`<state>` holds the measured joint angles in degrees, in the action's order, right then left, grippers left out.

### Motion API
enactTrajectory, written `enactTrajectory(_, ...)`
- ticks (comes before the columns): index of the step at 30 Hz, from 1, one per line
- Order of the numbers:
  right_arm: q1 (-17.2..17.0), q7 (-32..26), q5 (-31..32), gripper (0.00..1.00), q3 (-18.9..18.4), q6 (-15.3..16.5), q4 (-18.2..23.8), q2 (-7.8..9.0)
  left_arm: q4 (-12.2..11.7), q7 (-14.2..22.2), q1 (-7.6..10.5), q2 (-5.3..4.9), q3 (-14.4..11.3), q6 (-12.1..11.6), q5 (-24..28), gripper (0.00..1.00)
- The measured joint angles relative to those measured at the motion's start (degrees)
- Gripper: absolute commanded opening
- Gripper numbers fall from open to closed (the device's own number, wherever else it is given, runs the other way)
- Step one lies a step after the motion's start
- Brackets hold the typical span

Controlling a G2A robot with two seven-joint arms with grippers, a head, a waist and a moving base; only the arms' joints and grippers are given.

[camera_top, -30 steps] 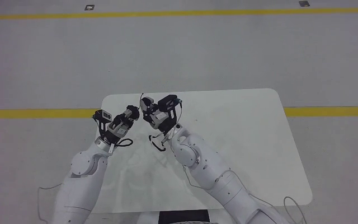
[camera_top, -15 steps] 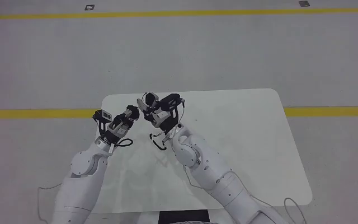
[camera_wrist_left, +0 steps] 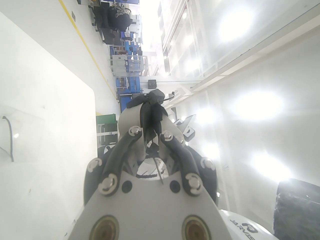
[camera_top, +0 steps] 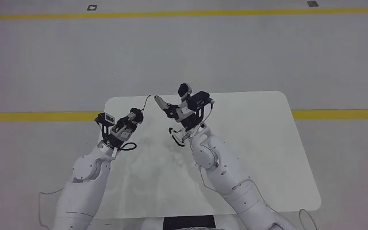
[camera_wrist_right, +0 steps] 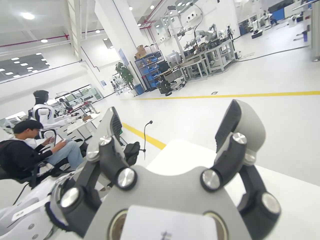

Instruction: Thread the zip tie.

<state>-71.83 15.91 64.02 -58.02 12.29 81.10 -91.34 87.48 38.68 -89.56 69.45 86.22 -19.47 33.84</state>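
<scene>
A thin black zip tie [camera_top: 147, 103] stands up from my left gripper [camera_top: 137, 114], which is shut on its lower part over the table's far left corner. In the left wrist view the left gripper [camera_wrist_left: 153, 99] has its dark pads pressed together. The right gripper [camera_top: 172, 98] hangs open a short way to the right of the tie, touching nothing. From the right wrist view the zip tie [camera_wrist_right: 145, 138] rises between the spread fingers of the right gripper [camera_wrist_right: 172, 123], farther off, with its small head bent over at the top.
The white table [camera_top: 259, 132] stretches to the right and toward the robot with nothing on it. Its far left rounded corner [camera_wrist_right: 175, 144] lies just beyond the grippers. A yellow floor line [camera_top: 52, 117] runs behind the table.
The right gripper has drawn away to the right from the left gripper and the zip tie, and its fingers now stand wide apart. The left arm has kept still with the tie.
</scene>
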Motion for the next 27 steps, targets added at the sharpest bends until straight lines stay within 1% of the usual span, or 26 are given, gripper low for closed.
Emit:
enactTrajectory(3, 0.05, -0.06, 0.06, 1.00, -0.01, -0.16, -0.05, 0.00, 0.32, -1.19, 0.15, 0.06, -0.45, 1.23, 0.66, 0.00)
enactTrajectory(6, 0.05, -0.07, 0.04, 1.00, 0.00, -0.13, -0.05, -0.01, 0.23, -1.55, 0.26, 0.00, -0.47, 2.00, 1.25, 0.00)
enactTrajectory(7, 0.05, -0.07, 0.03, 1.00, 0.00, -0.13, -0.05, -0.01, 0.24, -1.51, 0.25, 0.01, -0.43, 2.44, 2.25, 0.00)
enactTrajectory(10, 0.05, -0.07, 0.03, 1.00, 0.00, -0.13, -0.05, -0.01, 0.41, -0.92, 0.03, 0.00, 0.12, 5.38, 7.22, 0.00)
enactTrajectory(13, -0.15, -0.06, 1.42, 1.00, -0.26, -0.79, 0.33, 0.16, 0.75, 0.23, -0.34, -0.08, 1.02, 9.03, 12.56, 0.00)
enactTrajectory(15, -0.37, -0.03, 5.56, 1.00, -0.64, -1.44, 0.46, 0.60, 0.78, 1.51, -0.58, -0.12, 1.64, 12.58, 17.28, 0.00)
enactTrajectory(16, -0.50, 0.12, 8.15, 1.00, -0.81, -1.47, 0.40, 0.88, 0.72, 2.35, -0.63, -0.19, 2.05, 14.74, 19.71, 0.00)
enactTrajectory(18, -0.57, 0.39, 12.44, 1.00, -0.98, -1.39, 0.14, 1.32, 0.50, 3.45, -0.64, -0.31, 2.65, 17.92, 22.80, 0.00)
enactTrajectory(19, -0.63, 0.57, 15.27, 1.00, -0.99, -1.26, -0.05, 1.60, 0.35, 3.91, -0.58, -0.38, 2.97, 19.95, 24.42, 0.00)
enactTrajectory(22, -0.82, 1.11, 21.12, 1.00, -0.87, -1.30, -0.51, 2.15, 0.02, 3.88, -0.21, -0.44, 3.55, 23.85, 28.26, 0.00)
enactTrajectory(25, -0.67, 1.50, 25.62, 1.00, -0.33, -1.18, -1.06, 2.58, -0.23, 3.87, 0.25, -0.45, 3.67, 26.89, 31.48, 0.00)
enactTrajectory(26, -0.28, 1.31, 26.36, 1.00, 0.27, -1.16, -1.47, 2.84, -0.26, 3.91, 0.49, -0.46, 3.69, 28.16, 32.79, 0.00)
enactTrajectory(27, 0.27, 0.77, 26.28, 1.00, 0.89, -1.58, -1.80, 3.12, -0.08, 3.97, 0.70, -0.51, 3.72, 28.61, 33.07, 0.00)
